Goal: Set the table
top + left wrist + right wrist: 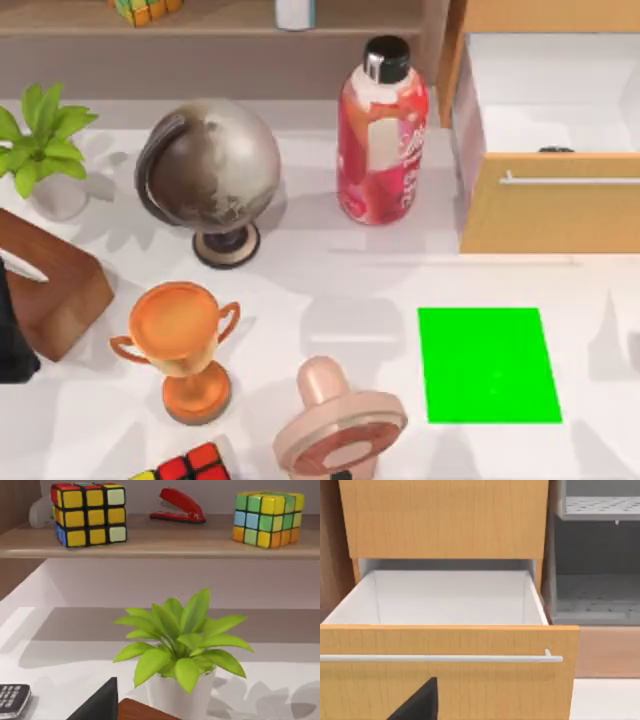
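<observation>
Worktop (pixel 330 285) lay below both arms, left end effector (pixel 98 704) just in front of the plant (pixel 182 642), right end effector (pixel 418 702) facing the open drawer (pixel 450 600), grip state of either untellable; probably best descending vertically, clear of crowded neighbours.

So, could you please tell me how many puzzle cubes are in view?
3. Two sit on the shelf, dark-edged cube and pastel cube, either side of the red stapler. A third cube lies on the table, front edge. Others may be hidden.
</observation>
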Robot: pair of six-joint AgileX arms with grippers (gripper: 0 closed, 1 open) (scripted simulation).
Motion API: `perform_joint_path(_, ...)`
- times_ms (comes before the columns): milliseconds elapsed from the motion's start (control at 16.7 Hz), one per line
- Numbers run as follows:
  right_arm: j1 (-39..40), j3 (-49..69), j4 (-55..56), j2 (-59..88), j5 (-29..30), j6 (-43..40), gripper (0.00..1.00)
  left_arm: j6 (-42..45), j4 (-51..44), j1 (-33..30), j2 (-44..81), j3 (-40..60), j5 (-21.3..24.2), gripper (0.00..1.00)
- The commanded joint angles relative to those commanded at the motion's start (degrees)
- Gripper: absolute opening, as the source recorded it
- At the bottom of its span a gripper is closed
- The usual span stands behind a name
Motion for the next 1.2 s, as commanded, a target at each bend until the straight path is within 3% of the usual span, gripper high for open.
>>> perform_joint_path(300,0.7,2.3,-1.8,3.1,-0.2,0.1,1.00,0.0,0.0,0.0,0.0,0.0,0.0,1.00)
perform_joint_path(540,2.4,11.5,-8.0,14.4,-0.2,0.6,1.00,0.0,0.0,0.0,0.0,0.0,0.0,1.00)
perform_joint_path(1200,6.2,60.8,-37.0,69.7,1.0,3.4,1.00,0.0,0.0,0.0,0.0,0.0,0.0,1.00)
